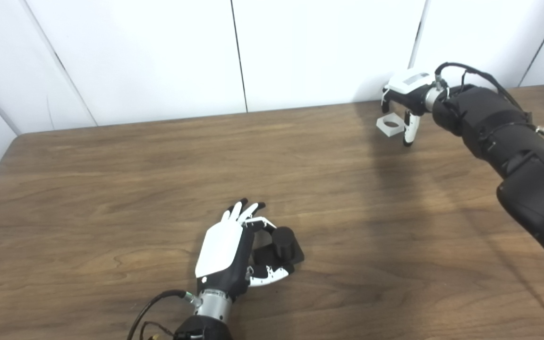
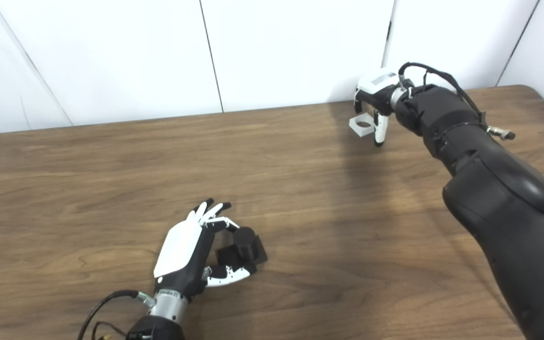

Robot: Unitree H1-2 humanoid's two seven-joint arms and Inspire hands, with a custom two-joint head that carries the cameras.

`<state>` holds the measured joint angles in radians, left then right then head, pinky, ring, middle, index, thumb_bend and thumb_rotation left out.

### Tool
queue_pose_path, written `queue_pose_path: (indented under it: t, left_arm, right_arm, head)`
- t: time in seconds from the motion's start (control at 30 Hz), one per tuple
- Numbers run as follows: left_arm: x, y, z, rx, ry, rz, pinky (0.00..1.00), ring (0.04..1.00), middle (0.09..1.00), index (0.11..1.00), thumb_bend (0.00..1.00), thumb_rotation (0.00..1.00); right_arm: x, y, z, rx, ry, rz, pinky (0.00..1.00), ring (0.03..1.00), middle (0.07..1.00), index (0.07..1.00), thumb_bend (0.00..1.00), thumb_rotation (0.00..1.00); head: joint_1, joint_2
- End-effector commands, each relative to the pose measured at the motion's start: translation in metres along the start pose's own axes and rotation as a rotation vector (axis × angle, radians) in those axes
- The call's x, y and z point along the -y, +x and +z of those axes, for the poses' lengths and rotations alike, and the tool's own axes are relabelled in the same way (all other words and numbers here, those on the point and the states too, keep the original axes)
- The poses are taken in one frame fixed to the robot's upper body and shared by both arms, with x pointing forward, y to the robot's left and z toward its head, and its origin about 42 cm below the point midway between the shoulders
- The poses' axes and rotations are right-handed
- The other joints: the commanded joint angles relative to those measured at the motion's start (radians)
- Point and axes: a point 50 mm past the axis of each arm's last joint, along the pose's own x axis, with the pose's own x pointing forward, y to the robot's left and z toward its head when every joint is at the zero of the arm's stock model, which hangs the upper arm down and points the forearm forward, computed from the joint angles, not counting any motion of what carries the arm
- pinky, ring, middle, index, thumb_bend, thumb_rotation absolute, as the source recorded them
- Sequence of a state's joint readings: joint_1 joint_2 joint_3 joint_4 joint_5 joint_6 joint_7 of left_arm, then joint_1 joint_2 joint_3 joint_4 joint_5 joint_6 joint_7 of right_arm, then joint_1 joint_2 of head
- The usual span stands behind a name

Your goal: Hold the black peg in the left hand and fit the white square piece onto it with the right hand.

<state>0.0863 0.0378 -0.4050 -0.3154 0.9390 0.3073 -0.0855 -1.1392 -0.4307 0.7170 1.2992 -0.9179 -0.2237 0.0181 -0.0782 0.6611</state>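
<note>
While left fingers (image 1: 253, 215) cup the upright black peg (image 1: 282, 242), right fingers (image 1: 410, 126) pinch the white square piece (image 1: 390, 125).

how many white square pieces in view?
1. The white square piece is at the table's far right, in the right robot hand. None visible near the left robot hand, though it may hide something.

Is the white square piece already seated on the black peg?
No: the white square piece with a round hole sits at the right robot hand near the table's far edge, far from the black cylindrical peg by the left robot hand.
</note>
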Motion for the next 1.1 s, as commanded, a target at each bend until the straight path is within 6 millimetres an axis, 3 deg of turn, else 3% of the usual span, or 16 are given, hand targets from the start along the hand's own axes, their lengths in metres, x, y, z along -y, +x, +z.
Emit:
queue_pose_path:
  t: [0.0, 0.5, 1.07]
  left_arm:
    - [0.0017, -0.0068, -0.0120, -0.060, 0.037, -0.036, 1.00, 1.000, 0.915, 0.493, 0.52, 0.06]
    - [0.0039, -0.0048, -0.0101, -0.055, 0.044, -0.027, 1.00, 1.000, 0.913, 0.493, 0.52, 0.06]
    - [0.0068, -0.0061, -0.0068, -0.064, 0.052, -0.016, 1.00, 1.000, 0.912, 0.493, 0.52, 0.06]
  right_arm:
    - [0.0439, 0.0009, -0.0089, -0.029, -0.022, -0.083, 1.00, 1.000, 0.946, 0.731, 0.86, 0.15]
    - [0.0419, 0.0007, -0.0083, -0.018, -0.034, -0.083, 1.00, 1.000, 0.943, 0.722, 0.84, 0.17]
    - [0.0436, 0.0008, -0.0086, -0.007, -0.058, -0.069, 0.99, 1.000, 0.929, 0.676, 0.74, 0.11]
  head:
    - [0.000, 0.001]
    - [0.006, 0.001]
    - [0.011, 0.000]
